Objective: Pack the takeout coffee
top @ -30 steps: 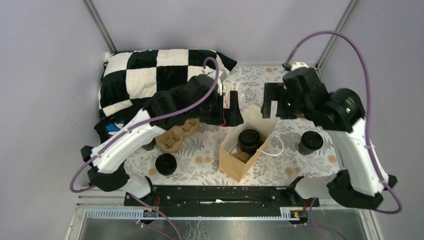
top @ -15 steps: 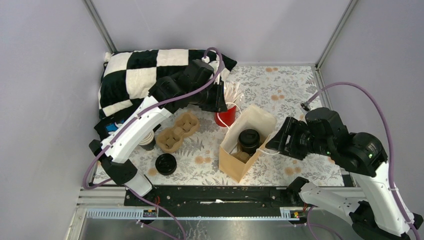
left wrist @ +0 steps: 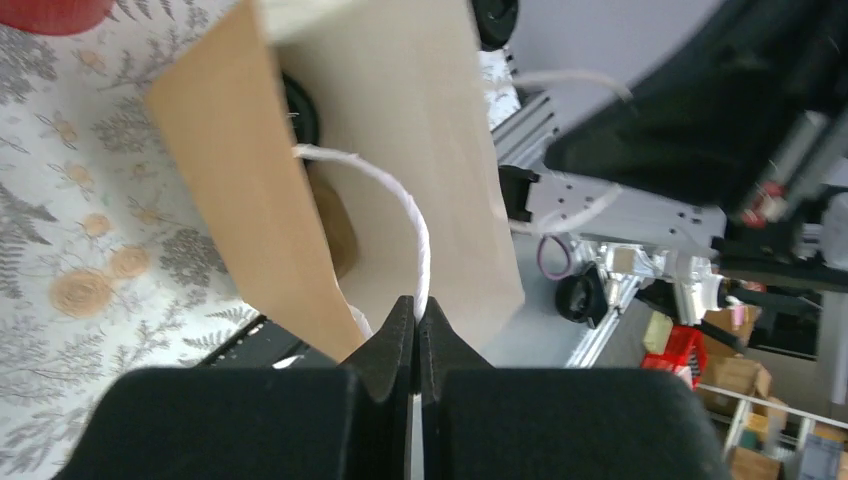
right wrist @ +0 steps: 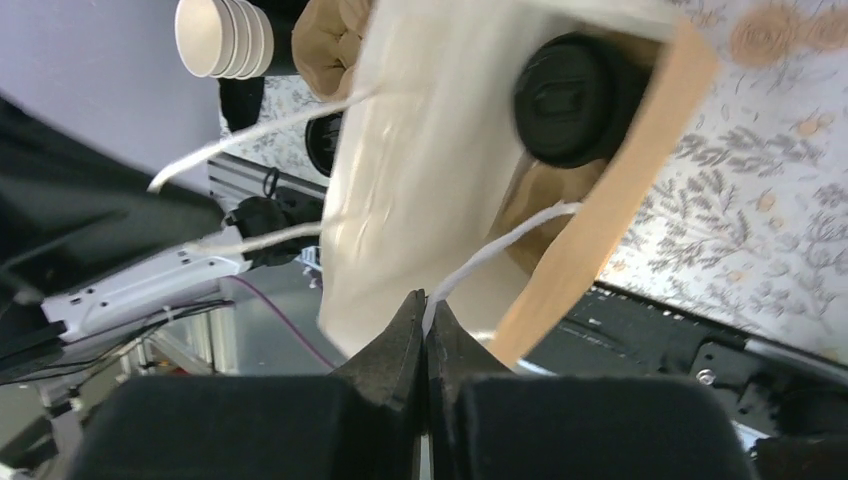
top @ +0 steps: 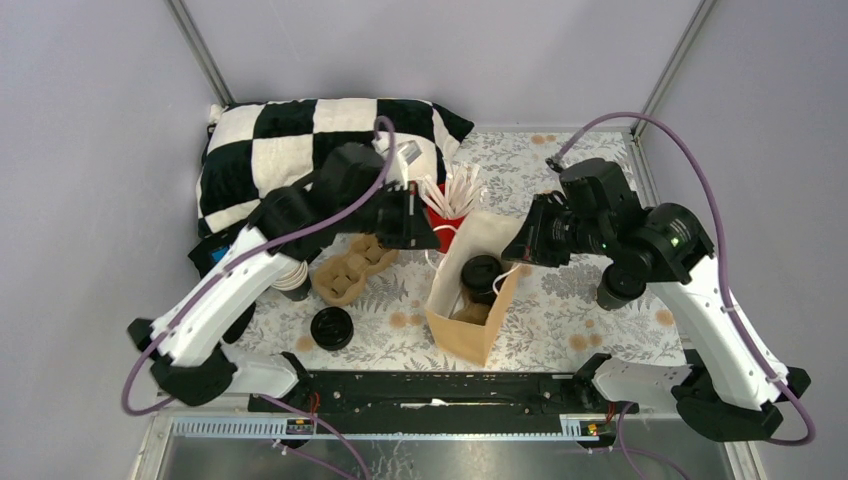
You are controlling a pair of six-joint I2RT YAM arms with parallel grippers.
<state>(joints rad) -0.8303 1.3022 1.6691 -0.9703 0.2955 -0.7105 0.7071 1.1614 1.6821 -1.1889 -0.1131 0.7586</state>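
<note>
With left gripper (left wrist: 415, 310) pinches a white string handle (left wrist: 415, 225) of the tan paper bag (top: 460, 335); with right gripper (right wrist: 425, 305), pinches the other handle (right wrist: 500, 245). Keeps one black-lidded dark paper cup (top: 481, 275) upright inside, lid up; second black-lidded cup (top: 618, 287) upright on floral worktop (top: 560, 310), right of bag.

Overhead camera looks down; both close wrist cameras share bag (left wrist: 400, 120).
</note>
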